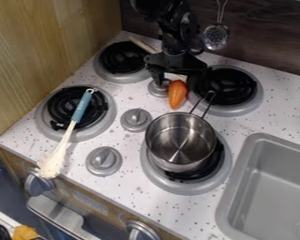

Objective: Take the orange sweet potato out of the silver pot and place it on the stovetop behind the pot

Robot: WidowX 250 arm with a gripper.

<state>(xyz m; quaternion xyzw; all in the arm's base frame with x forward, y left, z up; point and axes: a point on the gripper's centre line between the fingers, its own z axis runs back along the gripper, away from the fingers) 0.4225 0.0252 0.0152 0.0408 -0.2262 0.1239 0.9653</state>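
Camera view: likely pre-grasp step; hand (175,84) spread, carrot (177,95) at its opening, thick end nearest; next move seems to call for centring, then closing without nudging saucepan (181,143), which sits camera-side of hand, handle (204,104) angled up near carrot

The black two-finger gripper (171,80) hangs at the upper centre of the frame, close over an orange carrot-shaped piece (177,94); a shiny round steel pot (180,145) sits right of centre on a black coil burner; a blue-handled brush with pale bristles (66,133) slants across another burner at left; a grey rectangular sink basin (268,187) fills the lower right.
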